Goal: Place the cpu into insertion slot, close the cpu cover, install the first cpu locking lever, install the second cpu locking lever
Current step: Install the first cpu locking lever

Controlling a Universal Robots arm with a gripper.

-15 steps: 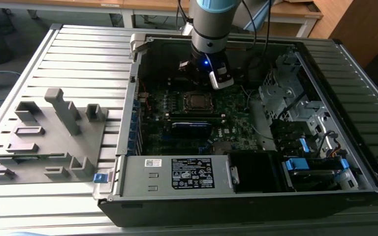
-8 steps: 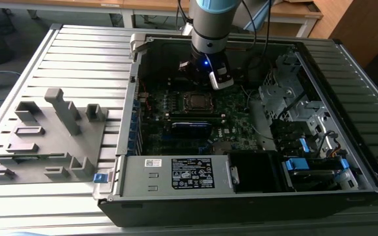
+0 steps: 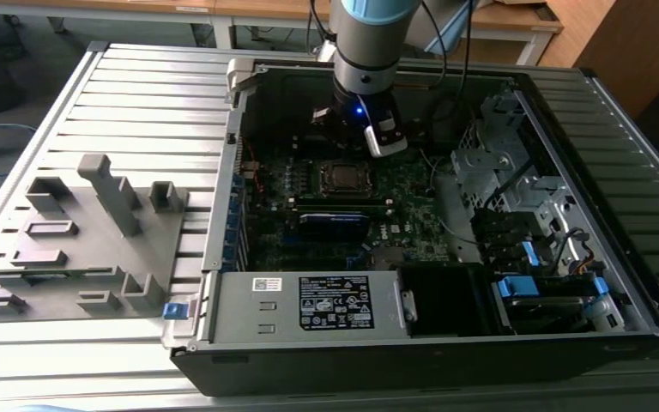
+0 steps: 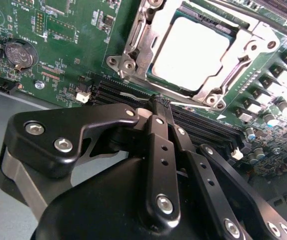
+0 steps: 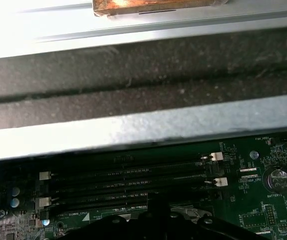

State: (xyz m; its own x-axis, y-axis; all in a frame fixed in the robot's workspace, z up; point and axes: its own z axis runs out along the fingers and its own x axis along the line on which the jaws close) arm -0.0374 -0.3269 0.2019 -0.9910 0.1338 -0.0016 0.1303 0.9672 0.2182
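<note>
so the cpu (image 4: 191, 52) sits under the closed cpu cover (image 4: 138, 42), and the gripper (image 4: 162, 107) hangs just beside it over the memory slots (image 4: 208, 127), fingers (image 4: 158, 135) pinched together, holding nothing

Grey slatted table (image 3: 135, 94), wood desks (image 3: 524, 21) bhd, grey floor (image 3: 44, 39).

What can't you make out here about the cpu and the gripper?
Exterior view: the cpu is too small to tell whether its cover is latched.
Second wrist view: glare washes out the cpu's top; the cover is cut off by the picture's edge; the shut gripper hides whether its tips hold anything.
First wrist view: the gripper is mostly cut off by the edge.
</note>
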